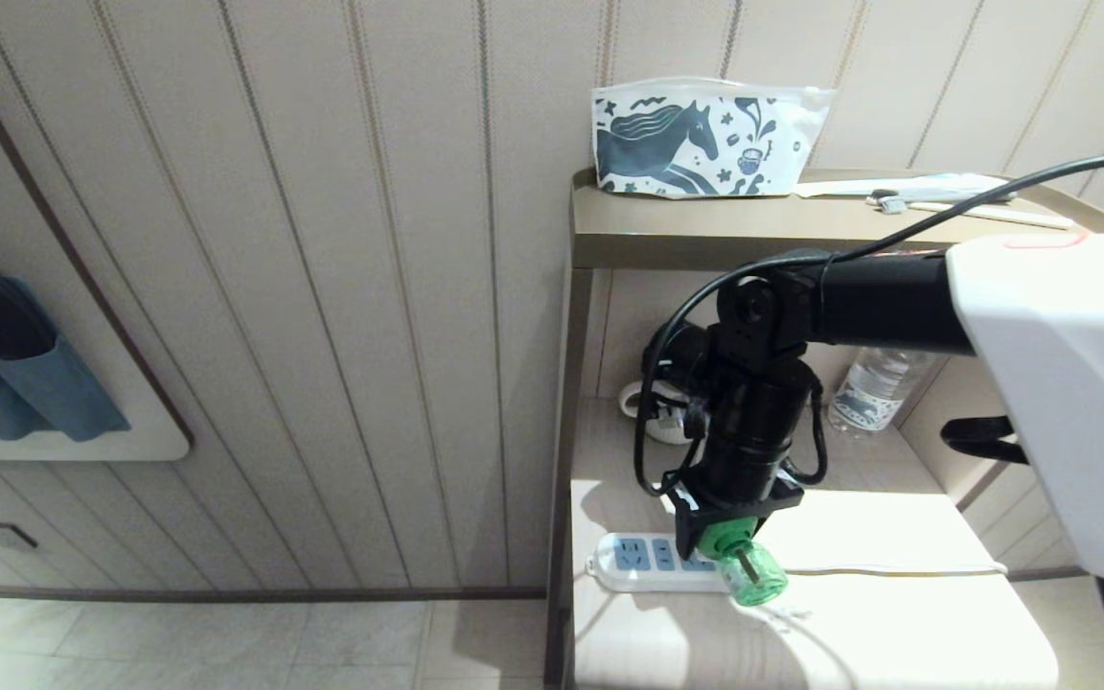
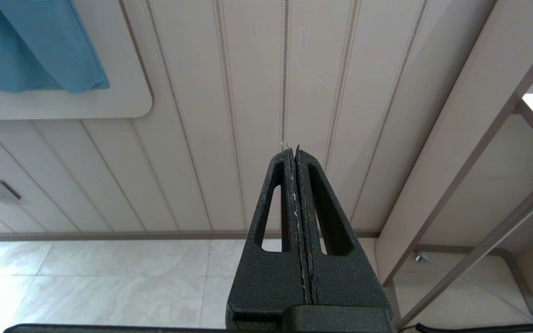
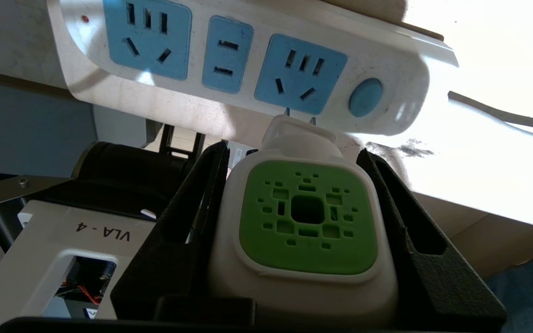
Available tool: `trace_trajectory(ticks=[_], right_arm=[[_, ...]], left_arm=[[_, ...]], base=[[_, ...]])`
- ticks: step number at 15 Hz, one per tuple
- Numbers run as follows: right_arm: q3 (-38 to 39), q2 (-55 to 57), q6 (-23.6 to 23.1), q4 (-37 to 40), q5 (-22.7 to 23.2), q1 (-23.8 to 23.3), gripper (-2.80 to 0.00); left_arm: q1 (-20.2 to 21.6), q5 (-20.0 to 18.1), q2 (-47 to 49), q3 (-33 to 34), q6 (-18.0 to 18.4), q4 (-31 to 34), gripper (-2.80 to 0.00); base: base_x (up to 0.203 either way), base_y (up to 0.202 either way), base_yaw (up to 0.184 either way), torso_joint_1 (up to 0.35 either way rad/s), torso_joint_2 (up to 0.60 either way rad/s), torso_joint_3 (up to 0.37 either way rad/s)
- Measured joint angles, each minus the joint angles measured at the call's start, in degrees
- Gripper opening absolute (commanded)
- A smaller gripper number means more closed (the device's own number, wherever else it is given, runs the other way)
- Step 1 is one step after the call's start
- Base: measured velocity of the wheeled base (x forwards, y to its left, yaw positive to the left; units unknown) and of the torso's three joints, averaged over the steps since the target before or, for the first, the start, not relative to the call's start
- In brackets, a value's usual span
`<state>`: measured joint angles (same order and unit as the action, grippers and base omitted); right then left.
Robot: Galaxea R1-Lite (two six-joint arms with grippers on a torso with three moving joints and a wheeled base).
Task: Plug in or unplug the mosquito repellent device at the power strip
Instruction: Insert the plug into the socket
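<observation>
My right gripper [image 1: 720, 539] is shut on the mosquito repellent device [image 1: 742, 565], fingers against the two sides of its white-and-green head [image 3: 308, 217]. Its translucent green bottle [image 1: 755, 578] points toward the shelf's front. The device hangs just over the right end of the white power strip [image 1: 633, 565], which lies on the lower shelf. In the right wrist view its two prongs [image 3: 288, 111] show bare, close to the third blue socket panel [image 3: 300, 74] and outside its slots. A round blue button [image 3: 365, 97] sits beside that panel. My left gripper [image 2: 294, 152] is shut and empty, off to the side facing the wall and floor.
The strip's white cord [image 1: 897, 571] runs right along the shelf. A clear water bottle [image 1: 873, 388] stands at the shelf's back. A horse-print pouch [image 1: 705, 139] lies on the cabinet top [image 1: 629, 230]. The cabinet side wall [image 1: 566, 431] borders the shelf on the left.
</observation>
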<state>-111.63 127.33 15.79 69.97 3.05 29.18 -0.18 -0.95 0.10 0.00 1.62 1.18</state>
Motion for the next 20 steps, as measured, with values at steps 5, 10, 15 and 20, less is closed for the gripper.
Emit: trace_trajectory(ticks=[5, 10, 15, 20], right_arm=[[0.00, 1.02, -0.05, -1.25, 0.04, -0.20, -2.80], [-0.20, 1.19, -0.13, -2.47, -0.29, -0.97, -2.80], [-0.33, 0.53, -0.21, -3.97, -0.35, -1.11, -2.80], [-0.28, 0.78, -0.16, -4.28, -0.38, -0.94, -2.80]], left_arm=[[0.00, -0.02, 0.00, 0.00, 0.05, 0.00, -2.80], [0.00, 0.01, 0.00, 0.00, 0.00, 0.02, -2.80], [0.00, -0.02, 0.00, 0.00, 0.00, 0.00, -2.80], [0.00, -0.04, 0.00, 0.00, 0.00, -0.02, -2.80]], base=[[0.000, 0.000, 0.000, 0.000, 0.00, 0.000], [0.000, 0.000, 0.000, 0.000, 0.00, 0.000], [0.000, 0.000, 0.000, 0.000, 0.00, 0.000], [0.000, 0.000, 0.000, 0.000, 0.00, 0.000]])
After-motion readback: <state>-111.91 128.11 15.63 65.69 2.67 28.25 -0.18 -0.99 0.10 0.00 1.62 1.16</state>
